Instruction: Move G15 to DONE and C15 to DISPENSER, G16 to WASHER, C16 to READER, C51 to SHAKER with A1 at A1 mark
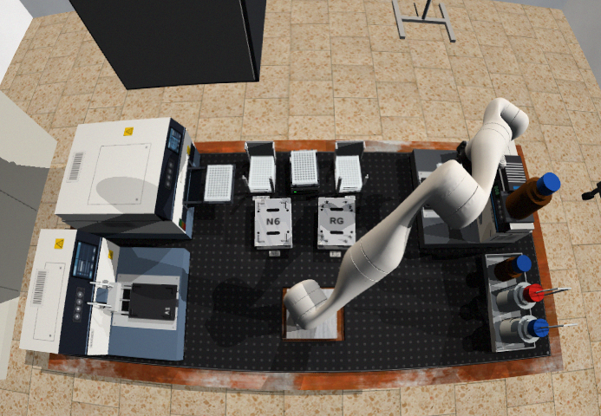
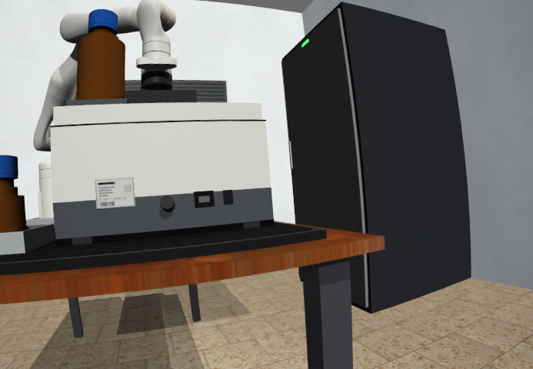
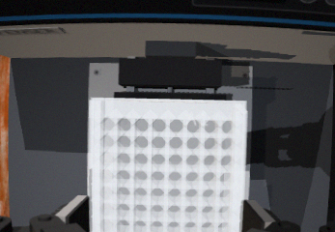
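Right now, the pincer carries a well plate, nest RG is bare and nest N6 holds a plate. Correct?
Not quite. N6 holds no plate either: the top view shows its labelled face bare, like RG. The rest stands: in the wrist view the plate sits between the fingers of the pincer.
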`<action>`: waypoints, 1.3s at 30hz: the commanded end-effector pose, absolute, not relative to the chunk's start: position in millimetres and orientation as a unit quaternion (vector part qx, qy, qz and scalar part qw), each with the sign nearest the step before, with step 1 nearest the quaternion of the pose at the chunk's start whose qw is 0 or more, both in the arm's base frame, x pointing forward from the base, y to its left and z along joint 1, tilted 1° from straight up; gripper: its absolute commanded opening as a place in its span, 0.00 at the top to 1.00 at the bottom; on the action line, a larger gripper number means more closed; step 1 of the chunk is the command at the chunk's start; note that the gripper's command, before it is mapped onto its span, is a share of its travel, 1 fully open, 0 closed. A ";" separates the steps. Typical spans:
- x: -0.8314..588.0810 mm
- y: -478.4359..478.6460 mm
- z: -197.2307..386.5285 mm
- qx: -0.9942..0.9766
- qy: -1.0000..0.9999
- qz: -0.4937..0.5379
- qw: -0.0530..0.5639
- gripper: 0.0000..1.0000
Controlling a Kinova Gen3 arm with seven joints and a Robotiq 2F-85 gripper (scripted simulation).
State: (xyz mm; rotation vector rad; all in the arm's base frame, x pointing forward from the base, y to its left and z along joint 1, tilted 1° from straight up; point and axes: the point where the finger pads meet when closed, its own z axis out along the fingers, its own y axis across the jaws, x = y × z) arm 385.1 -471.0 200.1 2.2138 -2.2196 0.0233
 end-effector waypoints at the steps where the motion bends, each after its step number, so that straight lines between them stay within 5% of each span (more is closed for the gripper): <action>1: 385.4 -471.4 197.3 0.706 -0.708 0.009 0.003 0.06; 39: 385.7 -472.1 154.6 0.706 -0.708 0.009 0.003 0.06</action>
